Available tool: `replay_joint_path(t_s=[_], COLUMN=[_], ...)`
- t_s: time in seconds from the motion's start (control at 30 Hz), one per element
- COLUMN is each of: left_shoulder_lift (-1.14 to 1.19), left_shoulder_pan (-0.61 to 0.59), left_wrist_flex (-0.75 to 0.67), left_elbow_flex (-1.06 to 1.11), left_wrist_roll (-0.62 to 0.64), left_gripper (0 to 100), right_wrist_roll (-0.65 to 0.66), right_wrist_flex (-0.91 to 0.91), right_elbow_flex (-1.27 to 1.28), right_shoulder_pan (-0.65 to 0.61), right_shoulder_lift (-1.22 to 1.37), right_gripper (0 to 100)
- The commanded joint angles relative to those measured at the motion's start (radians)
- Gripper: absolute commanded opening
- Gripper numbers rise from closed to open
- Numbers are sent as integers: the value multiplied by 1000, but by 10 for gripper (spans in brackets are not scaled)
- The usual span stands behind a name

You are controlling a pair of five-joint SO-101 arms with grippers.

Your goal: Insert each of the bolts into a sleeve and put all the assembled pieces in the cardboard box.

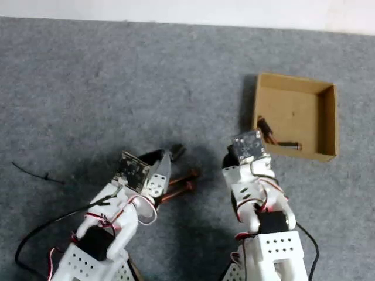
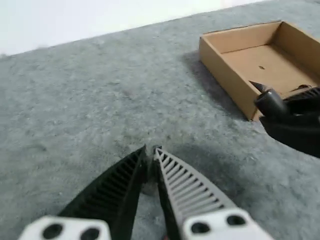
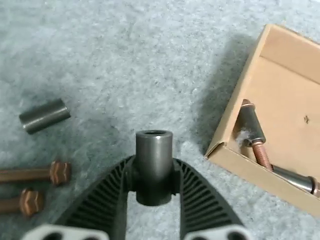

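My right gripper [image 3: 154, 169] is shut on a dark grey sleeve [image 3: 154, 150], held upright above the carpet just beside the cardboard box [image 3: 240, 160]. In the box lie two assembled pieces [image 3: 252, 132]. A second sleeve [image 3: 44, 115] lies loose on the carpet, and two copper bolts [image 3: 50, 172] lie side by side near it. My left gripper [image 2: 150, 150] is shut, its tips touching with nothing visible between them. It hangs low over the carpet, close to the bolts [image 1: 183, 180] and the loose sleeve [image 1: 177, 151].
The cardboard box [image 1: 328, 117] stands at the right of the grey carpet, with my right arm [image 1: 258, 193] just in front of its near left corner. A thin black cable tie [image 1: 41, 174] lies at the far left. A white strip edges the far side.
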Motion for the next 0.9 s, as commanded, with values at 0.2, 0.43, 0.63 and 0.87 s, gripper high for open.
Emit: replay_joint_path(t_s=[0.2,0.43,0.63,0.87], left_shoulder_lift=[-2,162,553,929], left_shoulder_pan=[73,88,82,50], left_wrist_flex=[21,-21,-133,-204], left_elbow_flex=[21,-10,-140,-292], left_wrist_roll=[-14,-44,-44,-40], left_gripper=[38,38,38,179], right_wrist_roll=[-11,-11,-11,-6], right_wrist_flex=[-39,-117,-117,-119], right_elbow_flex=[12,67,70,73], right_shoulder_pan=[13,13,13,13], right_shoulder_lift=[-21,-19,-18,-18], right_gripper=[5,5,5,5])
